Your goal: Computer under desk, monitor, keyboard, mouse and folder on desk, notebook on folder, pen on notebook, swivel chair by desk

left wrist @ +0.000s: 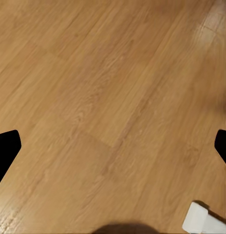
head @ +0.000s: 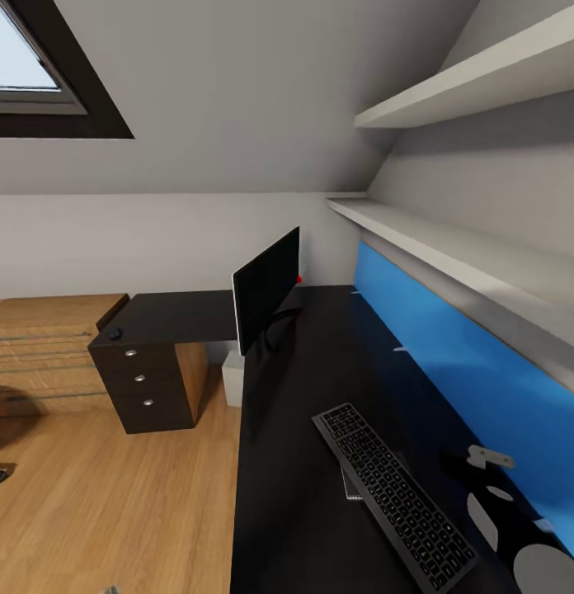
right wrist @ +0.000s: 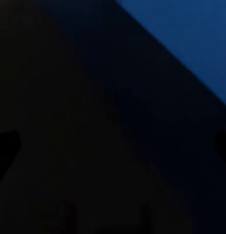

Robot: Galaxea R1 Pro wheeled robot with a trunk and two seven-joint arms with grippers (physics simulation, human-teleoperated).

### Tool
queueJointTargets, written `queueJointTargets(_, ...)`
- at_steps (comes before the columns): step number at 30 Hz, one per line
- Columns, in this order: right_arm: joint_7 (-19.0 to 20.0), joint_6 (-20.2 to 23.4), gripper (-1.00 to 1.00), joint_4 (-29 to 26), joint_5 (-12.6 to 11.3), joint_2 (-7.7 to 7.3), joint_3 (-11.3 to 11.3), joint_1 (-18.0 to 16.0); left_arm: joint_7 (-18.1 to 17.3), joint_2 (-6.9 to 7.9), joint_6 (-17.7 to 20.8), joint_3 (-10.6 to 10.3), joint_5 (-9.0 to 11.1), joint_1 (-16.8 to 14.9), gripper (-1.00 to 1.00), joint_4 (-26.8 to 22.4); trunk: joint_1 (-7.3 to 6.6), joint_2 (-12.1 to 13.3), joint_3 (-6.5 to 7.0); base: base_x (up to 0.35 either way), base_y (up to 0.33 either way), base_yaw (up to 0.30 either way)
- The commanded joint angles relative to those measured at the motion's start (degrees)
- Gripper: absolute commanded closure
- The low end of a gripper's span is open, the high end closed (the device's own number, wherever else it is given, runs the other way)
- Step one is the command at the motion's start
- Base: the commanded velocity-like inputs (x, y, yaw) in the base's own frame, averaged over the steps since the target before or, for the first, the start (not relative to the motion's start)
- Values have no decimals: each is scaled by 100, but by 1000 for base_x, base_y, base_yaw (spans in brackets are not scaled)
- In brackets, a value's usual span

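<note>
- The keyboard lies on the desk at lower centre, long axis running diagonally toward the lower right corner.
- The mouse sits far off, at middle left.
- Left gripper spread wide and empty over floor; right gripper's opening cannot be told.

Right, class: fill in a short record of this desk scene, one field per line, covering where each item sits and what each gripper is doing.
desk: black top, running along the blue wall panel
monitor: standing on the desk
keyboard: lying on the desk, apart from the monitor
mouse: on the far desk wing, above the drawer unit
computer: pale box on the floor under the desk
left gripper: open over the floor
right gripper: open over the desk
</note>
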Motion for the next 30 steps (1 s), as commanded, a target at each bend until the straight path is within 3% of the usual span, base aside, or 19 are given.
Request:
queueJointTargets(1,6,-24,-100,61,-60,-1,7,-32,15,-1,-7,-8,34,-3,-100,-69,1,-7,-9,5,-3,0)
queueJointTargets(19,37,17,-100,272,-54,-2,5,-145,42,-4,6,-2,50,-1,-100,-316,397,-729,-332,1,0,0)
queueJointTargets(30,32,79,-100,268,-53,-2,5,-145,48,-8,-7,-2,45,-5,-100,-317,441,-809,-368,0,0,0)
